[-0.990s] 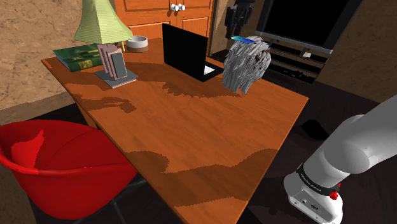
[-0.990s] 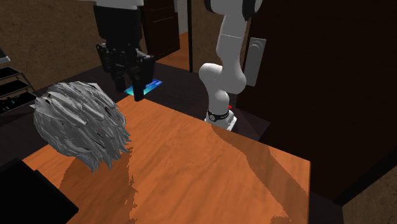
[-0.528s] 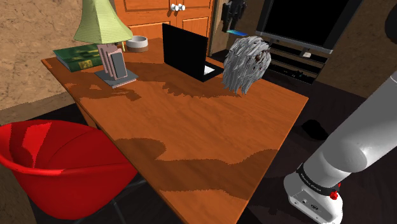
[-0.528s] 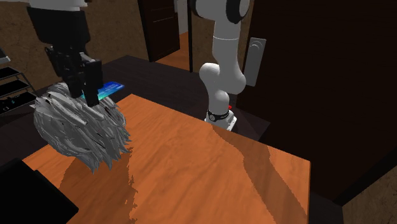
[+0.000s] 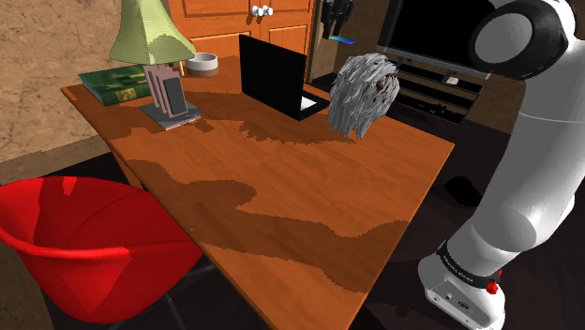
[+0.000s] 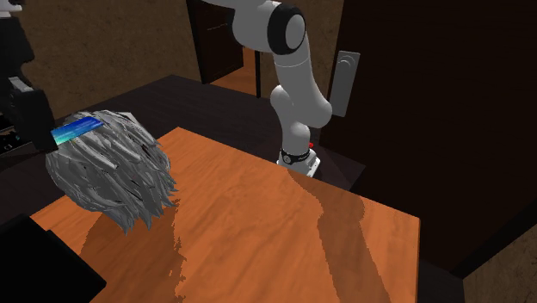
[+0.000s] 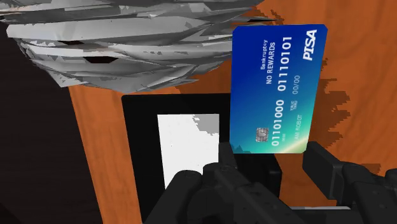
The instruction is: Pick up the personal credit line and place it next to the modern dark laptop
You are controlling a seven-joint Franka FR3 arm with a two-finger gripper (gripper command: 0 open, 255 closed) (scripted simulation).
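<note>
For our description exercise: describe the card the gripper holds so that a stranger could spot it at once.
Find the orange table; above it, by the shaggy grey mass, the black gripper clasps a card. It alone is blue, with white numbers.

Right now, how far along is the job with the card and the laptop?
Done: the blue card is picked up, clasped in the jaws. In hand: it hangs in the air, with the black laptop and a grey shaggy thing below. Left: setting it on the table beside the laptop.
</note>
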